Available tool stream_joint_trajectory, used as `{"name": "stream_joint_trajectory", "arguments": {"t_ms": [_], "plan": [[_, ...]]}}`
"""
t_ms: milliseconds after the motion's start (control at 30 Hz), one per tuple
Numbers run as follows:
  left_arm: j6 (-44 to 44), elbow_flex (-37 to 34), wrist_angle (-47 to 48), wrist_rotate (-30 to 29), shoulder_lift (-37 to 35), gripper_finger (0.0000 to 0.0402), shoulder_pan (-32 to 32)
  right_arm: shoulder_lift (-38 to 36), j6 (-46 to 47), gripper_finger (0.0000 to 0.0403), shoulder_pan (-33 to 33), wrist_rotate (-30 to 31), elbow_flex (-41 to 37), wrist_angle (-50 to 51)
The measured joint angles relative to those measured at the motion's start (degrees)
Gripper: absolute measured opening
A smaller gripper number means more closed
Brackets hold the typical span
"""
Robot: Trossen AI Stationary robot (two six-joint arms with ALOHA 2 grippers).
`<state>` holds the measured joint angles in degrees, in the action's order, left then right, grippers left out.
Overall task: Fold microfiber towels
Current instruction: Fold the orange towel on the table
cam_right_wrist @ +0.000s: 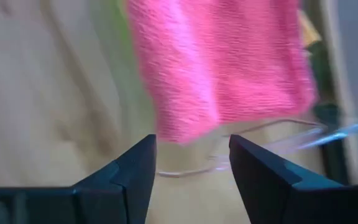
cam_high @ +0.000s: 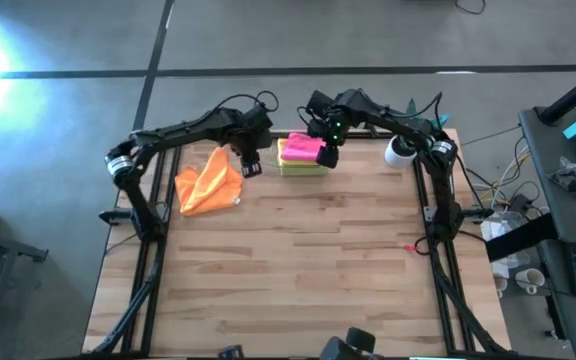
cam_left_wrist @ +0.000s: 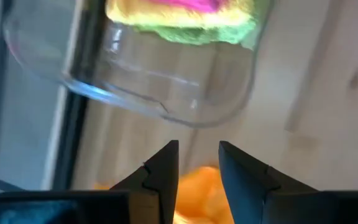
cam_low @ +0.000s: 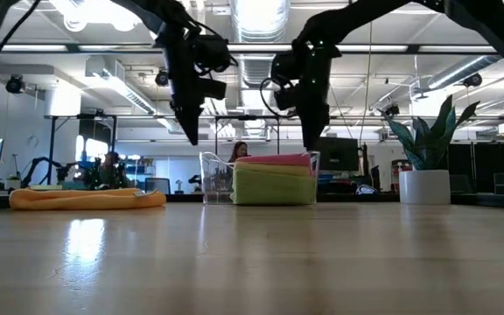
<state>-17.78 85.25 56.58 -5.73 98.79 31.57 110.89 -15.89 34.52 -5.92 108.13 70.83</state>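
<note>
Both arms reach inward over the far part of the table. The right gripper (cam_high: pixel 328 155) points down over the near right corner of the clear plastic bin (cam_low: pixel 210 179), fingers spread and holding nothing, just above the pink towel (cam_high: pixel 303 147). That towel lies folded on top of the stack in the bin, over yellow and lime green towels (cam_low: pixel 274 186). The left gripper (cam_high: pixel 249 166) hangs between the bin and the crumpled orange towel (cam_high: pixel 208 182) at far left, its fingers parted by a narrow gap and empty.
</note>
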Motion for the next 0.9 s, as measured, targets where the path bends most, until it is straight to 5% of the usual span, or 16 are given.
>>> {"name": "stream_joint_trajectory", "arguments": {"t_ms": [200, 567, 900], "plan": [[6.8, -11.5, -2.0, 3.5, -7.3, 0.0099, -2.4, 0.0, 6.6, 0.0183, -1.0, -8.9, 1.4, 0.8], [27.6, -33.5, -16.6, 3.4, -17.5, 0.0099, -7.6, -0.5, 16.4, 0.0179, -10.0, -9.1, 1.1, 1.0], [41.8, -34.8, -16.7, -5.9, -18.0, 0.0098, -13.6, -0.5, 18.6, 0.0178, -18.0, -9.1, 1.1, 0.9]]}}
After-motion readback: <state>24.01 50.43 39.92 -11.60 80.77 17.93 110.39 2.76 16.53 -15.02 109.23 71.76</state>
